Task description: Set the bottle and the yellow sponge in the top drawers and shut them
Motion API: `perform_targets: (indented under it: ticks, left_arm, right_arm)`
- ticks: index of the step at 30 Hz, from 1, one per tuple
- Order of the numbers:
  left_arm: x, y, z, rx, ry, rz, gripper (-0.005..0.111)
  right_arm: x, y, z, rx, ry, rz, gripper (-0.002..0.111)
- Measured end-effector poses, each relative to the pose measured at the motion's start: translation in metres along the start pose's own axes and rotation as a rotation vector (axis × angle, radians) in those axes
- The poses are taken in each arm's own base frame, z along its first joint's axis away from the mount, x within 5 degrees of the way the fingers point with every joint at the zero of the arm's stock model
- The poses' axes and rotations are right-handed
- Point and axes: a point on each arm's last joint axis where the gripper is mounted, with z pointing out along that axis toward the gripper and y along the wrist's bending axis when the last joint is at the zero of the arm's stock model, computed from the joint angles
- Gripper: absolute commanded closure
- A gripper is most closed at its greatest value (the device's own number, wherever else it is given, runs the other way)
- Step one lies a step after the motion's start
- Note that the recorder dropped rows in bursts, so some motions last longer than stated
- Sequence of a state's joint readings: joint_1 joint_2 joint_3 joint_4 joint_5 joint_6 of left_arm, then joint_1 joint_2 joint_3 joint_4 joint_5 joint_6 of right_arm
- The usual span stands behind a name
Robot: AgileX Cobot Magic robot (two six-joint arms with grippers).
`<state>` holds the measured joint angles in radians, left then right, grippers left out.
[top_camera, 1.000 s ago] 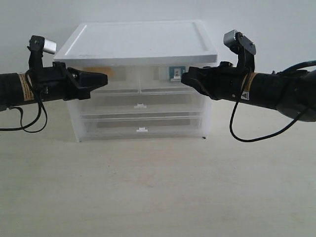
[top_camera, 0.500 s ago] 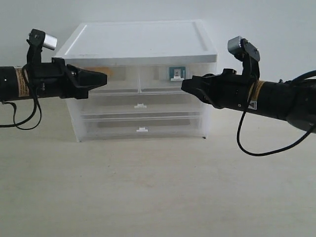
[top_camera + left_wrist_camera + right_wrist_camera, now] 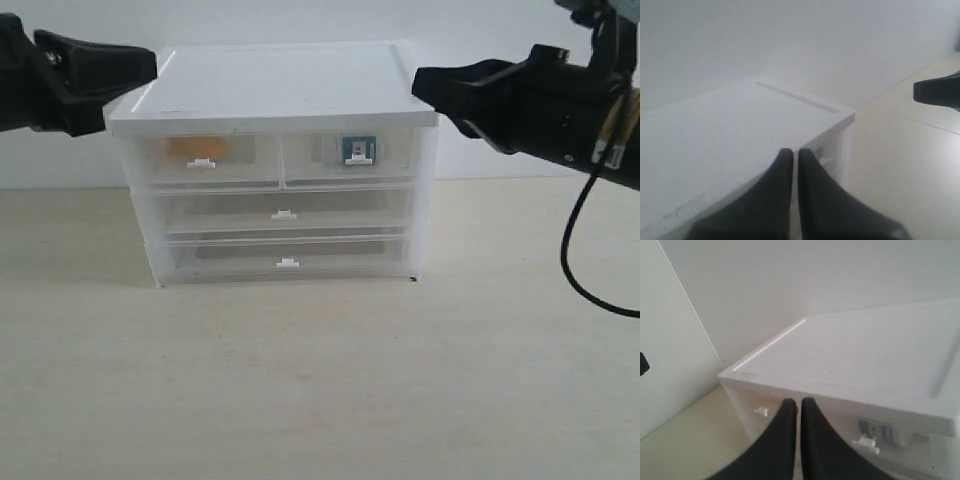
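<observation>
The two top drawers [image 3: 280,158] of the white-topped chest [image 3: 280,85] sit flush with its front. Through the left one the yellow sponge [image 3: 190,146] shows as an orange blur. The bottle [image 3: 357,149] lies behind the right one, and its blue-teal label [image 3: 875,431] also shows in the right wrist view. My left gripper [image 3: 152,66] hovers shut and empty by the chest's top left corner. My right gripper [image 3: 418,82] is shut and empty beside the top right corner. Neither gripper touches the chest. Both pairs of black fingers [image 3: 795,152] [image 3: 799,402] stand closed with nothing between them.
Two full-width drawers [image 3: 285,215] [image 3: 288,262] sit closed below the top pair. The chest stands on a pale wooden table [image 3: 320,380] against a white wall. A black cable [image 3: 580,260] hangs from the right arm.
Both grippers have risen from in front of the top drawers to the level of the chest's lid and drawn apart towards the sides. The drawer fronts now show unobstructed.
</observation>
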<state>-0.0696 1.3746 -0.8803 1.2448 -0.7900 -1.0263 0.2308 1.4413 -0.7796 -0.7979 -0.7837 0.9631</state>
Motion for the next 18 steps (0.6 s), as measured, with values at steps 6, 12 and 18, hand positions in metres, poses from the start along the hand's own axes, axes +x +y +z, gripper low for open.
perform_targets:
  ticks: [6,12,18]
  left_arm:
    - [-0.025,-0.024,-0.049,-0.193,-0.126,0.063,0.103]
    - [-0.032,-0.051,-0.104,-0.391,-0.356,0.070,0.103]
    - [-0.022,-0.074,-0.149,-0.529,-0.538,0.050,0.103]
  right_arm:
    - [-0.030,0.031,-0.045,0.040,-0.128,-0.128,0.108]
    - [-0.050,0.057,-0.091,0.122,-0.202,-0.230,0.108]
    - [-0.051,0.076,-0.128,0.149,-0.268,-0.279,0.108]
